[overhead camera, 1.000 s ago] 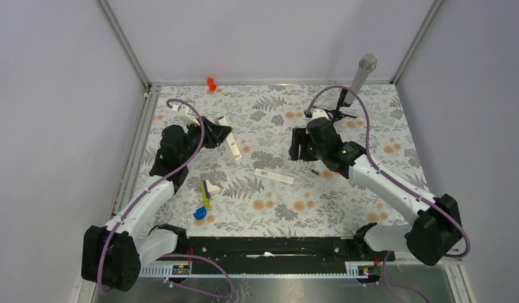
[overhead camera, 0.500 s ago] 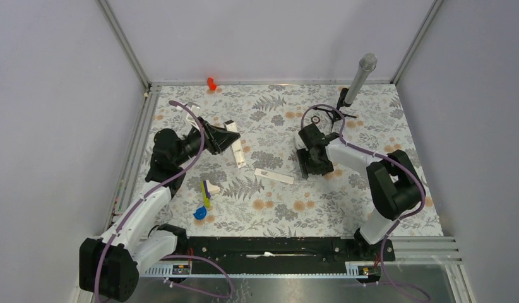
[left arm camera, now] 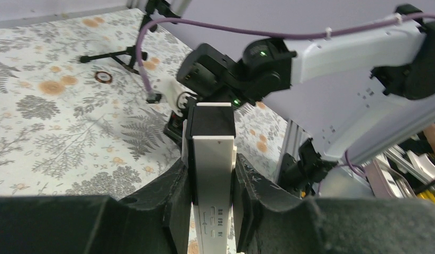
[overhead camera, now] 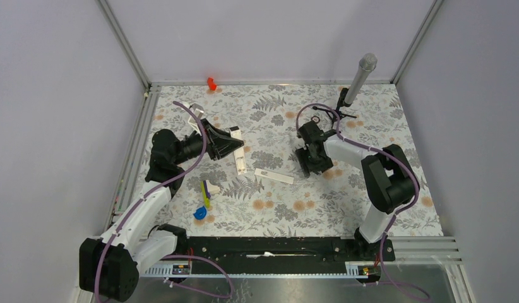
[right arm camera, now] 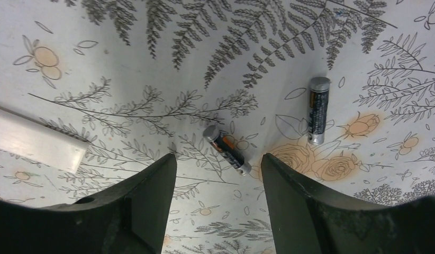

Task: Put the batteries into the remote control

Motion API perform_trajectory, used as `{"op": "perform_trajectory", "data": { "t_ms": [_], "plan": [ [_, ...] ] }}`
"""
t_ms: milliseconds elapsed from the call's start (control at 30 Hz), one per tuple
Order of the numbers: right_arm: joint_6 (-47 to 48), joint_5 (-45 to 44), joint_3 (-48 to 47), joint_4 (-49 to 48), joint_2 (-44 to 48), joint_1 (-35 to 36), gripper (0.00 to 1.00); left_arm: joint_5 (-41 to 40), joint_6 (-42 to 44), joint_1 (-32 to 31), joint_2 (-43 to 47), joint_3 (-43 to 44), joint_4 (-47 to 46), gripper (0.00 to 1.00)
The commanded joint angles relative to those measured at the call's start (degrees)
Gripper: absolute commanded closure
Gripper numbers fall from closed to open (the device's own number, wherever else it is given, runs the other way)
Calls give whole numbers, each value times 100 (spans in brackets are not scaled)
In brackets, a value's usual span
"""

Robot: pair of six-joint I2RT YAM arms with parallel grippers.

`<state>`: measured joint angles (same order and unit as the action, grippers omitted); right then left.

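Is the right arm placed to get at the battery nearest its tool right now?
Probably yes. The right tool hangs open over the nearer battery, which lies flat, in line with the gap between the fingers. Nothing covers it, and the second battery lies well clear to the side.

Bright, even light; faint shadows

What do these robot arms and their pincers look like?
The left arm and right arm match: white tubular links between chunky black joints, a purple cable looping along each. The left gripper and right gripper are black, with two broad matte fingers.
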<state>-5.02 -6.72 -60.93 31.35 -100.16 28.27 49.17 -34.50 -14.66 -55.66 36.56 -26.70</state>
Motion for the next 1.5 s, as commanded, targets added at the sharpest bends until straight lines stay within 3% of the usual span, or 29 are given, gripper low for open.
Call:
{"op": "perform_trajectory", "data": {
  "t_ms": [0,133,267,633,733,833,933,1067,1333,1467],
  "plan": [
    [421,410,-168,27,-43,-281,33,788,107,0,-11,349,-372,100],
    [475,553,-165,96,-101,-353,32,981,174,2,-84,436,-308,100],
    [619,532,-253,88,-224,-353,37,1024,110,-2,-94,391,-393,100],
    [160,808,-426,239,-498,-357,82,1045,67,-2,-129,430,-389,100],
    [23,707,-375,191,-435,-357,80,989,59,0,-108,403,-387,100],
    [-22,633,-306,145,-294,-356,54,952,63,-1,-87,394,-373,100],
    [-30,548,-264,180,-184,-357,51,908,79,4,-77,379,-363,100],
    [-44,530,-328,405,-249,-354,57,866,78,-2,-93,379,-349,100],
    [-189,359,-409,456,-522,-355,79,750,125,-2,-70,377,-244,100],
    [-280,305,-398,373,-420,-357,88,223,299,-2,-25,419,248,100]
  ]
}}
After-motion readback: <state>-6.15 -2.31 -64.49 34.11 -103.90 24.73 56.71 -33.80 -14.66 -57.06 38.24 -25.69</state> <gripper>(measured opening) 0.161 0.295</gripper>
